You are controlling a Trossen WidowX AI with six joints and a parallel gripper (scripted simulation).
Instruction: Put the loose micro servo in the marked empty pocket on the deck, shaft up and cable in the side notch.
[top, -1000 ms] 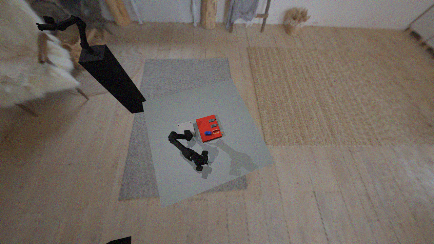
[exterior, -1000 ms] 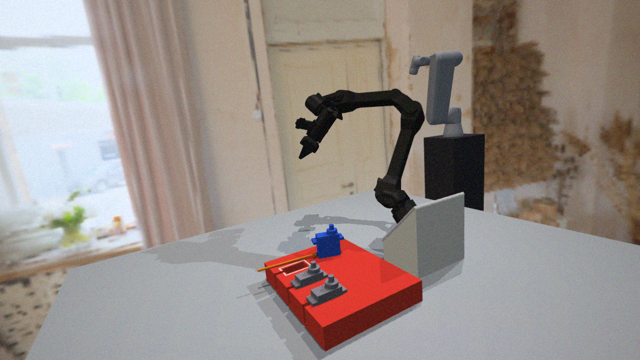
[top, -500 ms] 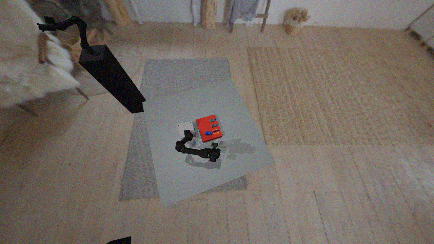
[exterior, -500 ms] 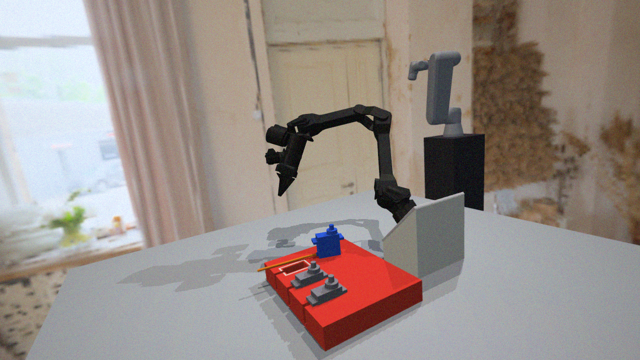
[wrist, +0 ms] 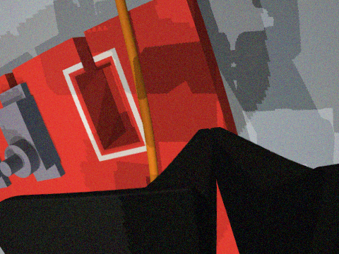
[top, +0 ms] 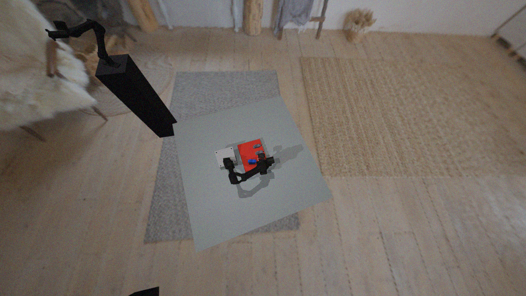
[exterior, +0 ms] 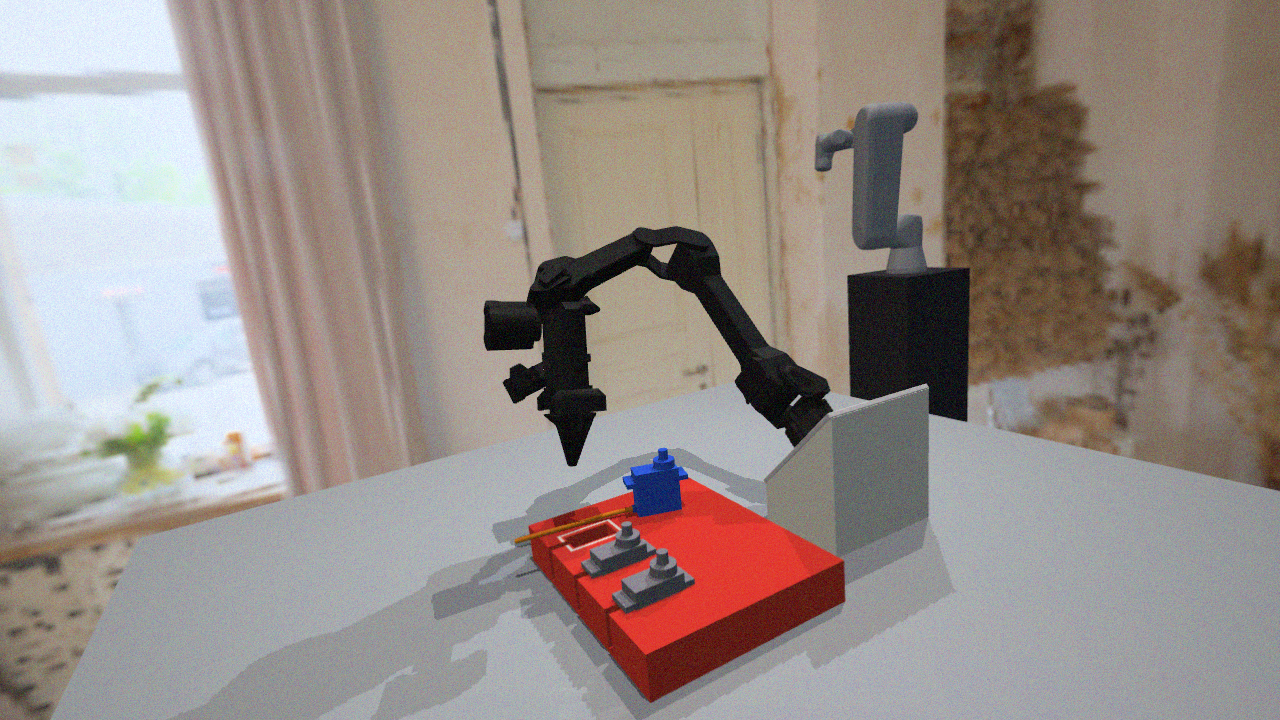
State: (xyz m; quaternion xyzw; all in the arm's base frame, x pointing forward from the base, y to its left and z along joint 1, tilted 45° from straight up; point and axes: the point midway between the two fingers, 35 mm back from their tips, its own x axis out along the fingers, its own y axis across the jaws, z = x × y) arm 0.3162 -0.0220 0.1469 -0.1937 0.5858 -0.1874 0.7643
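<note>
Gray table [exterior: 1029,555]: blue servo [exterior: 656,488] upright, shaft up, on red deck [exterior: 733,573]; hand [exterior: 571,458] clenched, empty.

A lived-in home, rather worn. Pale wooden floorboards [top: 404,239] carry a woven straw rug [top: 397,114] and a grey carpet [top: 220,88] under the worktop [top: 257,206]. Past the worktop's far edge hang pink curtains [exterior: 295,241] by a bright window [exterior: 98,197], beside an old panelled door [exterior: 653,223] and peeling plaster [exterior: 1029,197].
</note>
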